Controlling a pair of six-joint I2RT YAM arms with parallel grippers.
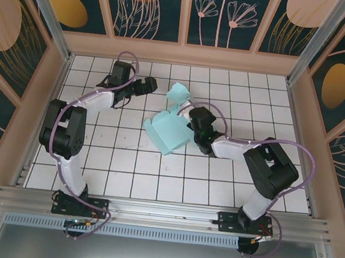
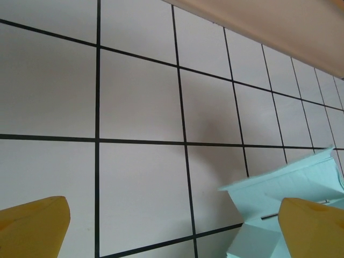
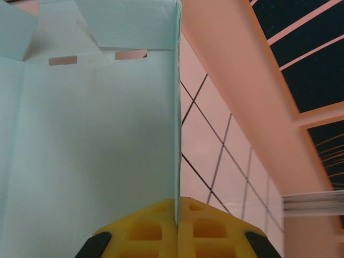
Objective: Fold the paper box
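Box sits mid-table, part-folded. I read its long axis as running from centre toward the far wall, far flap raised. Right gripper is clamped on its card edge. Left gripper is spread wide beside the flap.

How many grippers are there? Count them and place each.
2. The left gripper, open, hangs left of the paper box; the right gripper is shut on its right edge.

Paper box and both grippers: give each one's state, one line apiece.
paper box: partly folded, some flaps raised, not closed up.
left gripper: open, holding nothing.
right gripper: shut on the edge of one upright wall of the paper box.
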